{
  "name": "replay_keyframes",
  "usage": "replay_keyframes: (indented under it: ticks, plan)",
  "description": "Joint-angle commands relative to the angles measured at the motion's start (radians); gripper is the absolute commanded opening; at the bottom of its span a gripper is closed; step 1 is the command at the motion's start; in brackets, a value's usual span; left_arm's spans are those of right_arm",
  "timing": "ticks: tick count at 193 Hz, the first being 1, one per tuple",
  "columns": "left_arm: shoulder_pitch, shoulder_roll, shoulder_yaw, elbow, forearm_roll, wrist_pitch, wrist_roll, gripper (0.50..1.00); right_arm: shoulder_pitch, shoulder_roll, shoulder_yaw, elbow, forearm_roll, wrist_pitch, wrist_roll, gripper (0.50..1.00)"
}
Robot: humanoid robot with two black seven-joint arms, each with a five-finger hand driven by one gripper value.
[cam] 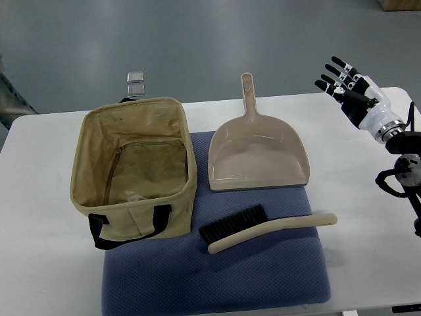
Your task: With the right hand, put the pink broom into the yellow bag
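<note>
A pale pink hand broom with black bristles lies on the blue mat, its handle pointing right. The yellow fabric bag stands open at the left, with black straps at its front. My right hand hovers at the upper right over the table's far edge, fingers spread, holding nothing. It is well apart from the broom. The left arm does not show.
A pale pink dustpan lies behind the broom, handle pointing away. Two small clear squares sit on the floor beyond the white table. Black cabling hangs by the right edge.
</note>
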Motion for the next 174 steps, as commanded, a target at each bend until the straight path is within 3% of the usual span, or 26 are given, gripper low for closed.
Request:
replay_keyframes:
  ticks: [1, 77, 174]
  plan:
    - [0.0, 0.0, 0.0, -0.004, 0.0, 0.001, 0.0, 1.0, 0.0, 0.0, 0.0, 0.0, 0.0, 0.006, 0.0, 0.928]
    - [0.0, 0.0, 0.0, -0.001, 0.0, 0.001, 0.0, 1.0, 0.0, 0.001, 0.002, 0.0, 0.0, 0.074, 0.0, 0.928]
    - [0.0, 0.0, 0.0, -0.002, -0.001, 0.001, 0.0, 1.0, -0.005, -0.002, 0.005, 0.0, 0.005, 0.074, 0.009, 0.926]
